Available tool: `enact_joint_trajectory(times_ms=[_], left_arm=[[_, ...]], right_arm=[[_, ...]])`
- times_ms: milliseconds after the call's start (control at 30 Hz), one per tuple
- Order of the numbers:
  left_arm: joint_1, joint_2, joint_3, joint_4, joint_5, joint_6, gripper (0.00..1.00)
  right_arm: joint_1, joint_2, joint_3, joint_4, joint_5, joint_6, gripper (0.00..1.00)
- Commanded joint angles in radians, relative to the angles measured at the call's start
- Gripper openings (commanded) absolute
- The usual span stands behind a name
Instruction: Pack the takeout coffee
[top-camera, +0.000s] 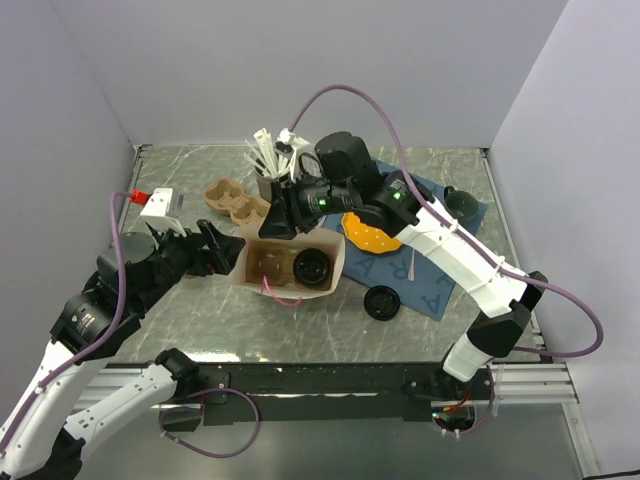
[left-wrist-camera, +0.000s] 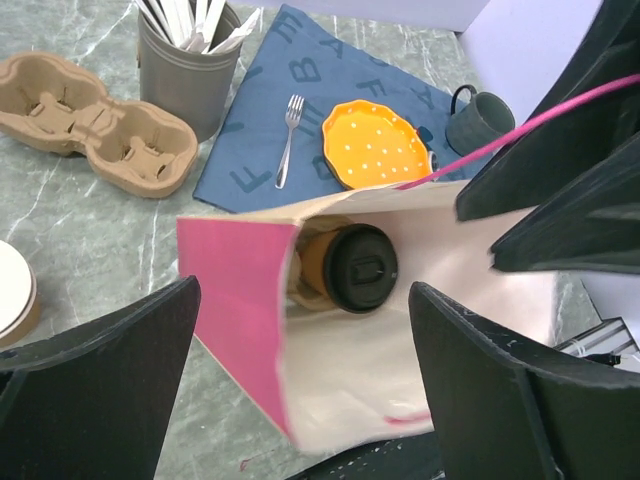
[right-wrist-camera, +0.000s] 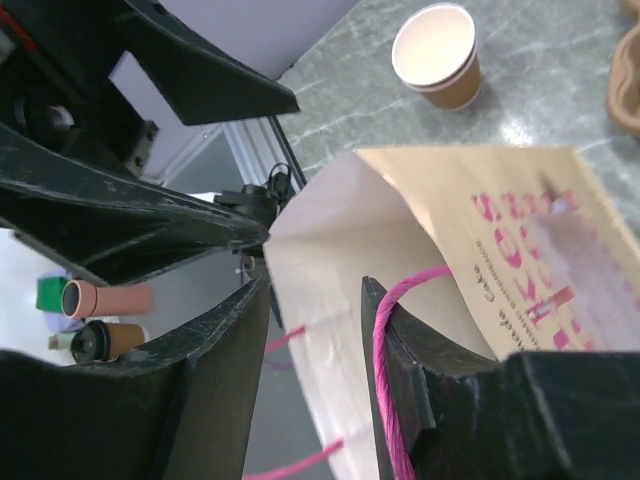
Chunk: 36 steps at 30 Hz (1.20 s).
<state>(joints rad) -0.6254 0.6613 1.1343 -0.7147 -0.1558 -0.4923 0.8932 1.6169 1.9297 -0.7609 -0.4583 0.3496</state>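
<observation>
Round-lidded kraft cup (left-wrist-camera: 352, 267) inside paper bag (left-wrist-camera: 240, 295).

Table (top-camera: 200, 310): bag (top-camera: 241, 268) at centre, takeout coffee (top-camera: 312, 267) inside, toward its right end. Cup carrier (top-camera: 235, 200) behind-left of bag; utensil holder (top-camera: 270, 183) just right of carrier. Mat (top-camera: 440, 285) right of bag, bearing plate (top-camera: 365, 235), fork (top-camera: 411, 262), mug (top-camera: 460, 203) at far corner. Loose lid (top-camera: 381, 302) at mat's near-left edge.

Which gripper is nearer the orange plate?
Right. The right gripper is at the far rim of the bag, the plate just to its right in the top view; the left gripper is open at the bag's left end, farther off.
</observation>
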Motion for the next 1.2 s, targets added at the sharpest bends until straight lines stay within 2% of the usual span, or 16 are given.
enact_joint_trajectory(times_ms=[0, 333, 433, 567, 700, 867, 1000, 1167], left_arm=[[-0.004, 0.009, 0.027, 0.023, -0.021, 0.0, 0.9], [-0.004, 0.003, 0.107, -0.098, -0.044, 0.054, 0.86], [-0.004, -0.018, 0.091, -0.12, 0.007, 0.06, 0.83], [-0.004, -0.046, 0.061, -0.112, 0.146, 0.043, 0.79], [-0.004, -0.074, 0.012, -0.092, 0.251, -0.024, 0.75], [-0.004, -0.117, -0.08, -0.071, 0.223, -0.094, 0.7], [-0.004, -0.1, -0.09, -0.103, 0.179, -0.089, 0.69], [-0.004, -0.101, -0.134, -0.078, 0.159, -0.088, 0.69]], right_arm=[[-0.004, -0.078, -0.066, 0.089, -0.011, 0.057, 0.49], [-0.002, -0.114, -0.103, 0.097, -0.034, 0.089, 0.49], [0.0, -0.124, -0.127, 0.117, -0.052, 0.114, 0.49], [0.003, -0.126, -0.146, 0.133, -0.062, 0.14, 0.49], [0.001, -0.124, -0.196, 0.167, -0.069, 0.157, 0.49], [0.004, -0.1, -0.21, 0.178, -0.071, 0.158, 0.49], [0.003, -0.086, -0.213, 0.173, -0.086, 0.155, 0.49], [0.001, -0.086, -0.239, 0.196, -0.166, 0.149, 0.57]])
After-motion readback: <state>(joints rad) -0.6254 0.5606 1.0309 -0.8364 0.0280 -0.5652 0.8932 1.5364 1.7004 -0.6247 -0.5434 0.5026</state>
